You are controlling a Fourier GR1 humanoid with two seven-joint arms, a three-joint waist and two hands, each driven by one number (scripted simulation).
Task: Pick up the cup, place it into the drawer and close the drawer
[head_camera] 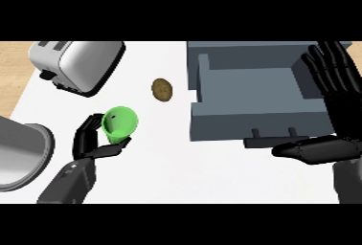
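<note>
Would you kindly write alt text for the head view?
The robot's left hand holds a green cup, fingers curled round it, left of an open grey drawer. The open right hand rests by the drawer; a silver toaster and brown potato sit behind.

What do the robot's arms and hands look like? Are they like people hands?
Sort of. Each arm ends in a glossy black hand with long, slim jointed fingers and a thumb, shaped much like a person's. The left hand and the right hand match in colour and build. Behind them are smooth dark grey forearms, boxy with flat faces. No cables or sleeves show on them, just a small white marking on the left one.
</note>
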